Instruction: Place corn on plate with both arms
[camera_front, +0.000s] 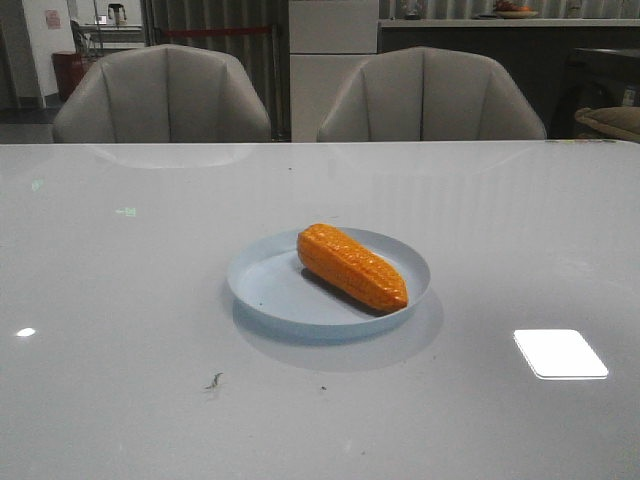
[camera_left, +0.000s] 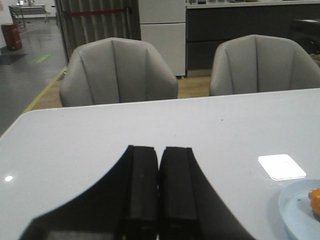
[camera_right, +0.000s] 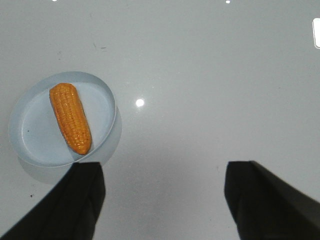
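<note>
While corn lies inside plate, blunt end at 10 o'clock, tapered tip at 4 o'clock near rim, nothing grips it. Plate sits mid-bench, slightly toward robot. Right claw fingers wide apart, hanging above bench just beside plate, holding nothing. Left claw fingers pressed together, empty, plate edge at its 4 o'clock. Two grey chairs behind bench at 12 o'clock.

No readable text, label, brand or number shows anywhere.
</note>
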